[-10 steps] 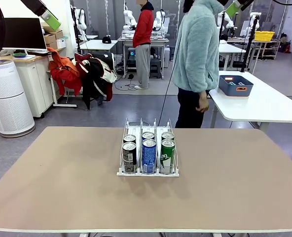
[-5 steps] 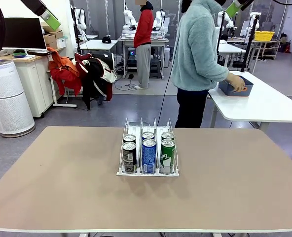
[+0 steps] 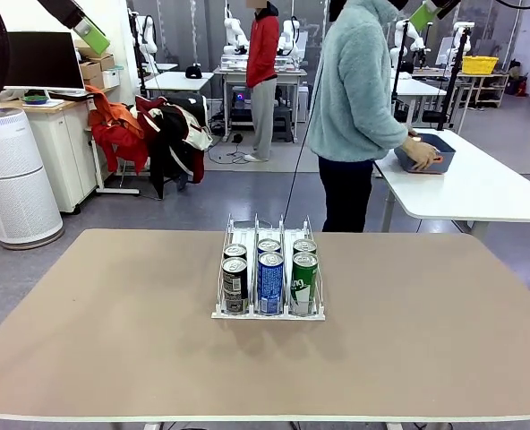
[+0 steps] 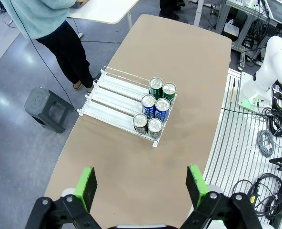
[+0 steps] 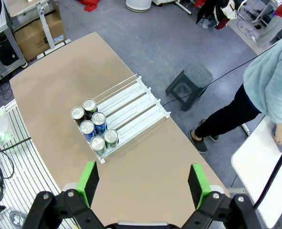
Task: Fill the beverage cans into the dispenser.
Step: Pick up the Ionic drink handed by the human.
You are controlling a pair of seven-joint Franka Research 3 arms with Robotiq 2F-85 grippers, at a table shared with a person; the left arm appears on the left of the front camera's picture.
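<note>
Six cans (image 3: 269, 269) crowd the dispenser's (image 3: 269, 229) near end on the worktop (image 3: 113, 313). Wrist views catch left tool (image 4: 141, 183) and right tool (image 5: 143, 183) spread wide overhead. The front view catches a hand (image 3: 422, 154) in a tub (image 3: 446, 154), contents hidden.

six cans (image 3: 269, 273), two per lane, in the dispenser (image 3: 257, 227); person's hand (image 3: 422, 154) at a blue tub (image 3: 442, 150) behind

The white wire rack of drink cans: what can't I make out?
- Front view: the three rear cans in the white wire rack show silver tops alone; the front cans hide their sides.
- Wrist views: can labels too small to read.
- Front view: the dark blue plastic tub's contents, hidden by its wall and the person's hand.
</note>
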